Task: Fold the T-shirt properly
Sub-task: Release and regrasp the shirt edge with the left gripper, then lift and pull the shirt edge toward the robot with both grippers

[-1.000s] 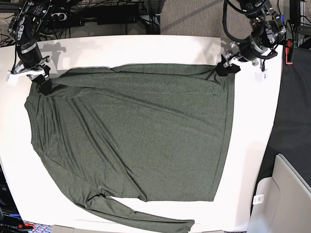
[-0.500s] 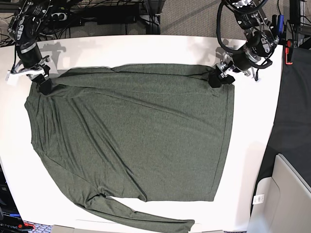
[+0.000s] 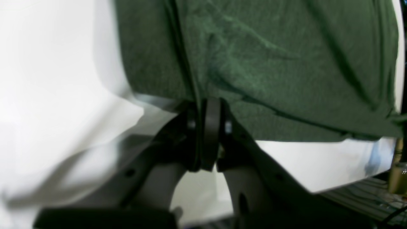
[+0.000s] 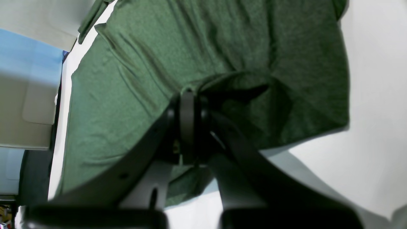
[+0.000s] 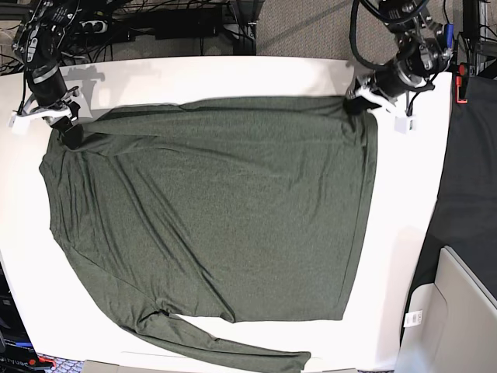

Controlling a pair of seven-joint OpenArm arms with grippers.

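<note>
A dark olive-green T-shirt (image 5: 210, 210) with long sleeves lies spread flat across a white counter (image 5: 404, 233), filling most of its surface, in the overhead base view. One sleeve (image 5: 225, 350) trails along the shirt's 6 o'clock edge, near the counter's front rim. At about 1 o'clock, the left fingers (image 5: 356, 104) are pressed together on the shirt's far corner, where the hemmed side edge meets the top fold; the left wrist view shows the two black pads (image 3: 208, 127) shut flat against each other with a ridge of green knit (image 3: 254, 63) running up from between them, and bare white counter on either side. At about 10 o'clock, the right fingers (image 5: 68, 134) are clamped on the opposite far corner; in the right wrist view the dark pads (image 4: 189, 124) sit closed with a small tent of fabric (image 4: 235, 86) gathered over their tips and the rest of the shirt stretching away beyond. Between the two held corners the far edge of the shirt runs nearly straight, with shallow creases fanning from each grip toward the middle. Dark carpet and cables (image 5: 186, 23) show beyond the counter at 12 o'clock, and a pale grey bin (image 5: 458, 311) stands off the counter at about 4 o'clock.
</note>
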